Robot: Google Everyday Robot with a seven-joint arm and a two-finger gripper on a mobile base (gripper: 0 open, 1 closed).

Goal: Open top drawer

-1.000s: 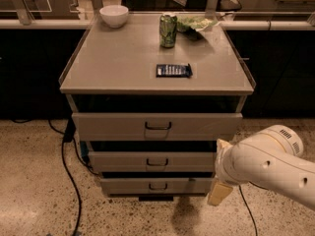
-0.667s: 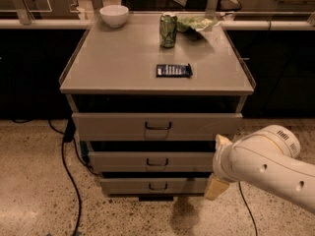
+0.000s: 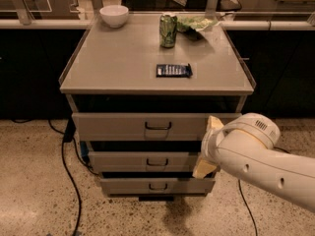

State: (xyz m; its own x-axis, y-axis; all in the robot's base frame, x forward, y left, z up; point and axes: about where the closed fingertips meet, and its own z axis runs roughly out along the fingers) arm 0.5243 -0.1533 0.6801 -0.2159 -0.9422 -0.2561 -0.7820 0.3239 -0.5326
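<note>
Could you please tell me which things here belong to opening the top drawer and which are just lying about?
For the job: top drawer, its loop handle, and the gripper, at the drawers' right end.

Just lying about: white bowl, green can, crumpled green bag and dark blue packet on the cabinet top; middle drawer; bottom drawer.

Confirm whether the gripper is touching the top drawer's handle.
No: the gripper is by the right end of the top drawer, well apart from the handle at its middle.

top drawer (image 3: 108,127) | grey-beige flat front, dark loop handle (image 3: 158,126) centred | uppermost of three | claw (image 3: 209,147) before its right end
</note>
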